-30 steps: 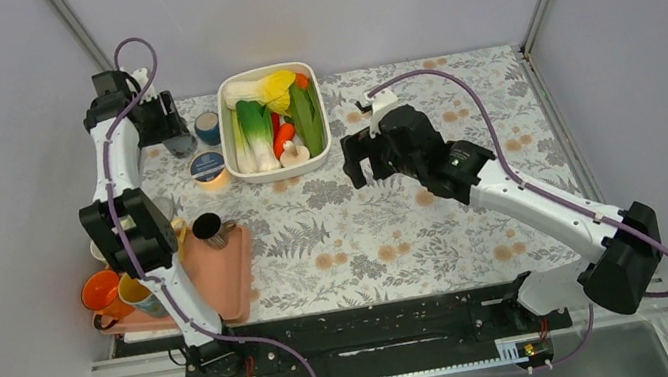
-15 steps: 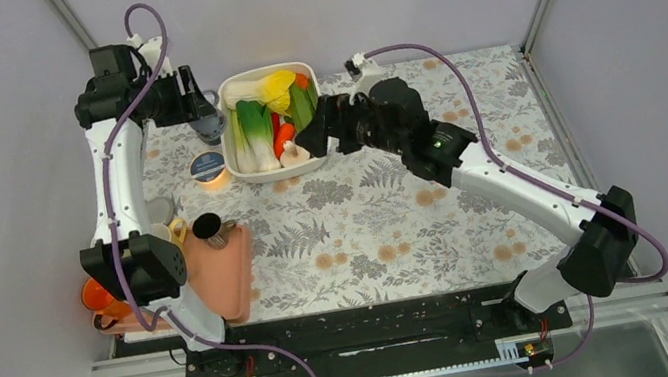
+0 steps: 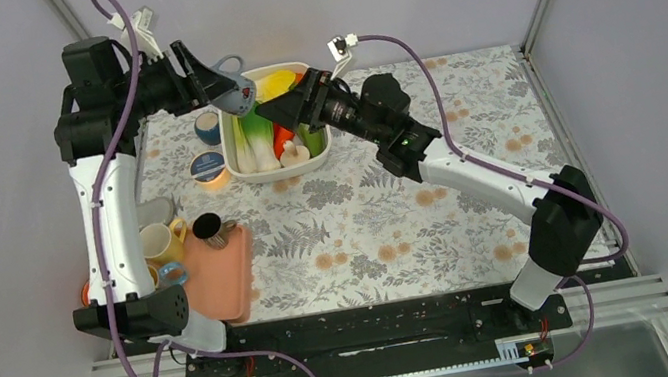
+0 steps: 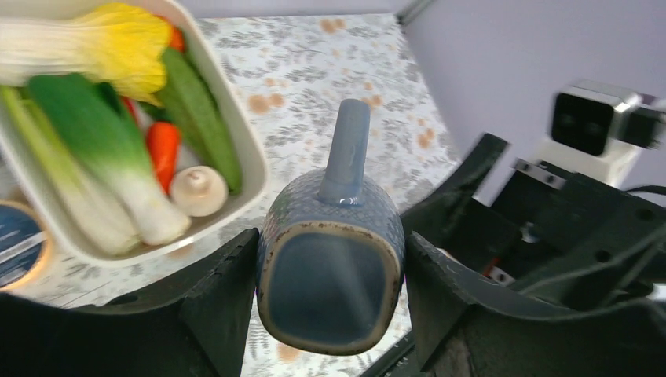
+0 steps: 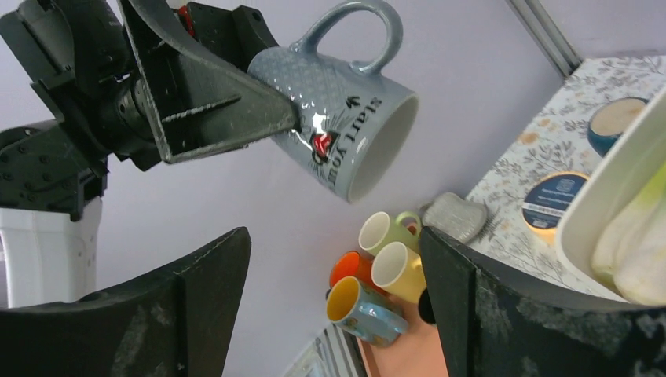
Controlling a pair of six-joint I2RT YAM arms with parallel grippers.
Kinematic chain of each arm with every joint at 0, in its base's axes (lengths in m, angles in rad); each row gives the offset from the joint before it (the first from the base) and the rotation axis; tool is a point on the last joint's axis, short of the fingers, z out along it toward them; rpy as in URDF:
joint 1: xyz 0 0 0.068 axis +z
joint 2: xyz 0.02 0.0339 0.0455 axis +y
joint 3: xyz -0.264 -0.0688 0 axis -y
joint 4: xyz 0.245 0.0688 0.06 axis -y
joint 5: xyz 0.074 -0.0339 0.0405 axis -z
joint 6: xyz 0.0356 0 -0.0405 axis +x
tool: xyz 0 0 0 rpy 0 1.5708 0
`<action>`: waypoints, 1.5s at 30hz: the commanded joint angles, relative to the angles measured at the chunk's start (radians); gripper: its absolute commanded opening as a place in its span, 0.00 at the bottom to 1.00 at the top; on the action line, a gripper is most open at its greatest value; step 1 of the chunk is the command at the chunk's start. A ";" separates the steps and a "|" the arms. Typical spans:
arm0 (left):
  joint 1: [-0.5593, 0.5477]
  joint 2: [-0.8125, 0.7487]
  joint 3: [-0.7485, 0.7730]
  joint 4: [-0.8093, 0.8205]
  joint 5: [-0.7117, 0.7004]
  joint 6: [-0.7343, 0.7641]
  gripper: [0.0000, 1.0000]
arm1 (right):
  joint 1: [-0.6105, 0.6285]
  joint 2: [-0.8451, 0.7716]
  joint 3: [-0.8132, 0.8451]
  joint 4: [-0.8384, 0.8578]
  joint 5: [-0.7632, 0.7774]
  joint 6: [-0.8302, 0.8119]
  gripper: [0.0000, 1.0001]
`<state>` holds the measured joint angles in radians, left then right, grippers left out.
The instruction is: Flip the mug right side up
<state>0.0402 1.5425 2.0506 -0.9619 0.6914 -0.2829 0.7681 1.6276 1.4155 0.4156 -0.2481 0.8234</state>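
Two grippers and one mug; the task is judged roughly half done.

1. Far left: salmon-pink plastic tray (image 3: 226,266) with a cluster of spare mugs (image 5: 397,271) at its edge. None of these belong to the job.
2. Back left: the left gripper (image 3: 222,80) is raised high over the floral tablecloth (image 3: 387,231). Its fingers are clamped on the base end of the blue-grey glazed ceramic mug (image 5: 345,118).
3. Mug: off the table and lying on its side, handle uppermost. Its base is toward the left wrist and its mouth points rightward, tipped slightly down. It is neither inverted nor upright.
4. Centre: white oblong dish (image 3: 227,140) of toy vegetables, on the cloth just below and right of the mug.
5. Right of the mug: the right gripper (image 3: 269,110) has its fingers spread wide and empty. It sits level with the mug's mouth, near but not touching.

Outstanding:
- Rotate the mug until its mouth faces up, possibly through a handover.
- Set it on the cloth.
- Release.
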 commanded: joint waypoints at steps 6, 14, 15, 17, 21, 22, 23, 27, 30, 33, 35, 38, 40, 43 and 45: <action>-0.068 -0.044 -0.039 0.193 0.165 -0.214 0.00 | 0.020 0.043 0.078 0.169 -0.057 0.025 0.72; -0.114 -0.052 -0.122 0.260 0.222 -0.289 0.00 | 0.022 0.076 0.122 0.214 -0.099 0.002 0.37; -0.118 -0.053 -0.134 0.265 0.227 -0.295 0.00 | 0.022 0.081 0.124 0.227 -0.104 0.001 0.36; -0.123 -0.057 -0.168 0.295 0.251 -0.329 0.00 | 0.022 0.086 0.128 0.243 -0.103 -0.013 0.34; -0.125 -0.065 -0.214 0.318 0.263 -0.346 0.00 | 0.022 0.061 0.109 0.214 -0.046 -0.076 0.07; -0.126 -0.067 -0.226 0.313 0.265 -0.340 0.00 | 0.022 0.042 0.091 0.196 -0.010 -0.107 0.00; -0.126 -0.070 -0.237 0.308 0.265 -0.331 0.00 | 0.022 0.022 0.075 0.172 0.023 -0.138 0.00; -0.125 -0.061 -0.224 0.208 0.218 -0.186 0.17 | 0.022 -0.059 0.060 -0.046 0.086 -0.394 0.00; -0.125 -0.036 -0.150 0.060 0.103 0.020 0.51 | 0.022 -0.104 0.078 -0.259 0.110 -0.606 0.00; -0.124 -0.025 -0.108 -0.012 0.012 0.136 0.61 | 0.022 -0.137 0.063 -0.438 0.109 -0.803 0.00; -0.123 -0.024 -0.099 -0.032 0.013 0.185 0.67 | 0.022 -0.166 0.030 -0.524 0.088 -0.946 0.00; -0.124 -0.024 -0.111 -0.047 0.116 0.244 0.71 | 0.023 -0.191 0.014 -0.608 0.053 -1.067 0.00; -0.126 -0.026 -0.157 -0.048 0.178 0.274 0.70 | 0.023 -0.197 0.006 -0.626 0.041 -1.098 0.00; -0.145 -0.037 -0.285 0.045 0.281 0.225 0.45 | 0.020 -0.191 -0.018 -0.572 -0.003 -1.076 0.00; -0.168 -0.043 -0.384 0.160 0.374 0.119 0.21 | 0.021 -0.177 -0.029 -0.503 -0.033 -1.029 0.00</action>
<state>-0.1284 1.5204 1.8030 -0.9668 0.9955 -0.1497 0.8181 1.4738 1.4097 -0.0731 -0.3172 -0.1650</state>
